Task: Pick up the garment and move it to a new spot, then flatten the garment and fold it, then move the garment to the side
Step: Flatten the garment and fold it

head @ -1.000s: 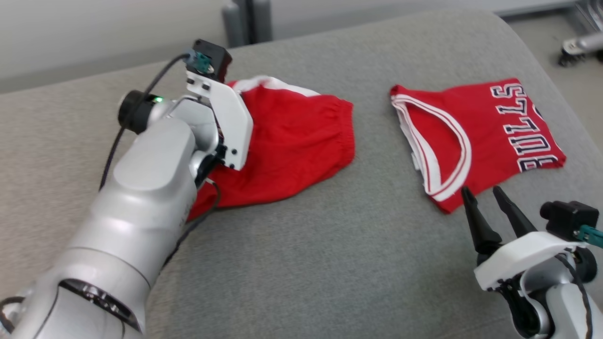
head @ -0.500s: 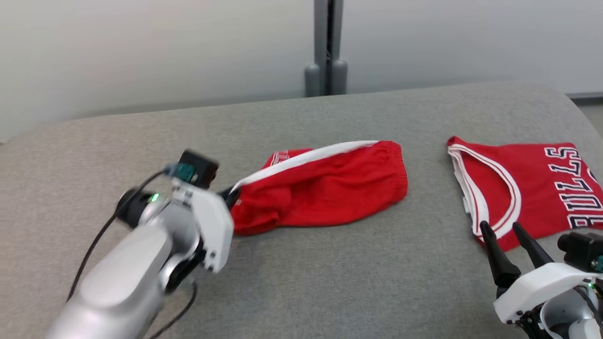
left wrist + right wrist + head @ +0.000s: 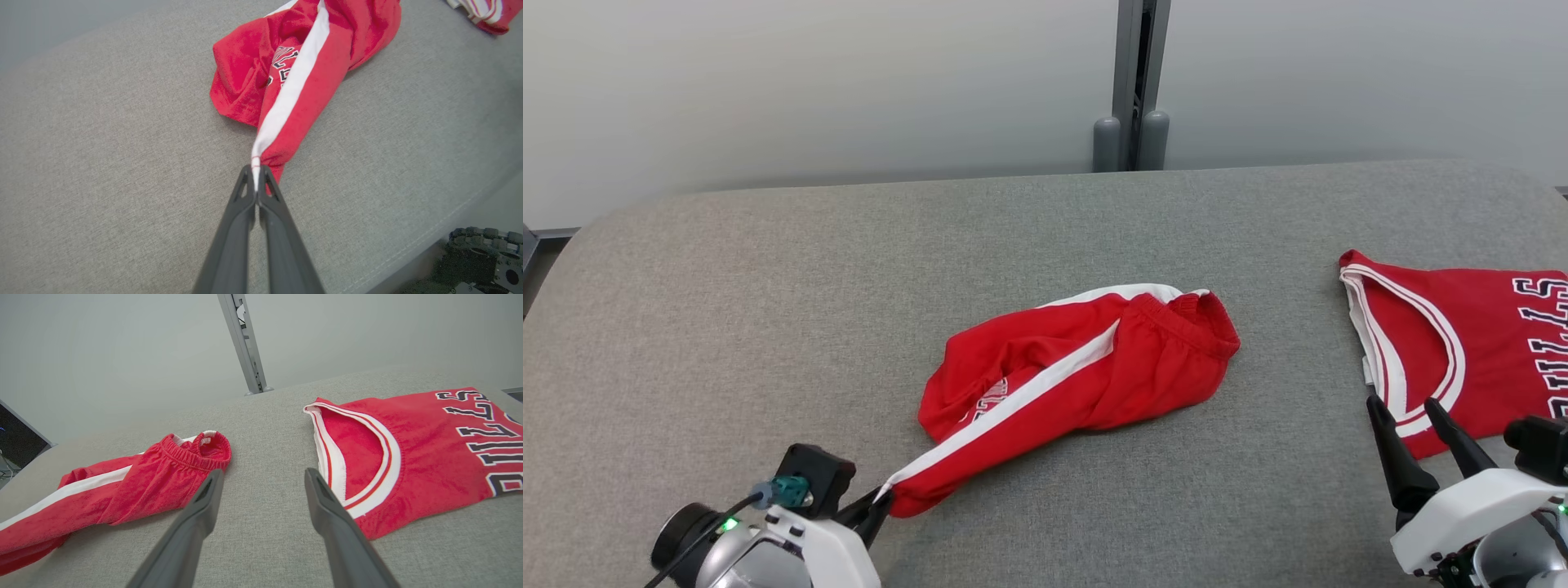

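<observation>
Mostly I see a grey fabric counter (image 3: 768,286) against a pale wall (image 3: 849,82) and grey post (image 3: 1134,73). My left end effector (image 3: 255,169) pinches the striped corner of the red shorts (image 3: 1078,367) lying mid-counter; my right end effector (image 3: 1401,402) gapes beside a jersey (image 3: 1486,343), its lettering cut off.

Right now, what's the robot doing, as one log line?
left gripper: shut on red shorts | right gripper: open, empty | jersey: lying on grey cushion

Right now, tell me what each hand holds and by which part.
Left hand pinches the red shorts at a leg-hem corner, on the white stripe. Right hand holds nothing.
</observation>
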Tool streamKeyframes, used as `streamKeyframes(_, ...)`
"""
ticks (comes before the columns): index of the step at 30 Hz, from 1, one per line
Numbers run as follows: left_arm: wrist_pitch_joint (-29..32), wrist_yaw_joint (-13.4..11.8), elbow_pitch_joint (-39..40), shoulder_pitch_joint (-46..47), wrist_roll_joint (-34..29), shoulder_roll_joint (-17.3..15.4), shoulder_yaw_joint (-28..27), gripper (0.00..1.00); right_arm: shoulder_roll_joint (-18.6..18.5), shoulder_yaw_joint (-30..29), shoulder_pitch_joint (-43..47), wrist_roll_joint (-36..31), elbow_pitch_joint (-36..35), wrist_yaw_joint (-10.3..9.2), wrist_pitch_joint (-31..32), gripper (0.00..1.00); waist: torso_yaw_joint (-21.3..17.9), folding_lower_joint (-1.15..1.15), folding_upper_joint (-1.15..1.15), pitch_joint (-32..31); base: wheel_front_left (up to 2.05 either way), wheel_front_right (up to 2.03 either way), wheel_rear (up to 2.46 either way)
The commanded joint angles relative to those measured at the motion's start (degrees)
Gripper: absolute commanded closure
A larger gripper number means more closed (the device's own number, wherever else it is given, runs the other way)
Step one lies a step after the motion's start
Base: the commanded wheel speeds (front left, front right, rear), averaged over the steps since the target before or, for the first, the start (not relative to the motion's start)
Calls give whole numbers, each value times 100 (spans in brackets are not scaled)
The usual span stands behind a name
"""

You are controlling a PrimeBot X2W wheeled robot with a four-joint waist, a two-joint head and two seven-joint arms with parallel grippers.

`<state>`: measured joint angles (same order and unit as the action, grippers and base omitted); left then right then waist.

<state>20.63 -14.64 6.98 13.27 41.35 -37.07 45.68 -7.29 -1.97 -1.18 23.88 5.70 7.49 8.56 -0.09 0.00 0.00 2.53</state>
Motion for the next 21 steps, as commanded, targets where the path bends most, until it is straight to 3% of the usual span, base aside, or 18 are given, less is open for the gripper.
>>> streamKeyframes(1, 10, -101, 50, -126, -71, -152, -9, 100, 0, -26, 34, -50, -62, 1, 35, 0, 28, 0, 0, 22, 0, 0, 0)
streamKeyframes(7, -160, -234, -224, -452, 46, -26, 27, 100, 16, -15, 41, -86, -93, 1, 110, 0, 81, 0, 0, 58, 0, 0, 0)
streamKeyframes(8, -219, -274, -311, -469, 64, 31, 0, 76, 14, -9, 43, -87, -94, 1, 119, 0, 89, 0, 0, 59, 0, 0, 0)
streamKeyframes(9, -260, -307, -412, -494, 130, 113, -33, 0, 13, 11, 40, -90, -102, 1, 126, 0, 102, 0, 0, 55, 0, 0, 0)
streamKeyframes(21, -1330, -661, -638, -582, 375, 753, -621, 0, -190, 652, -833, 77, 50, 1, 264, 0, 487, 0, 0, -30, 0, 0, 0)
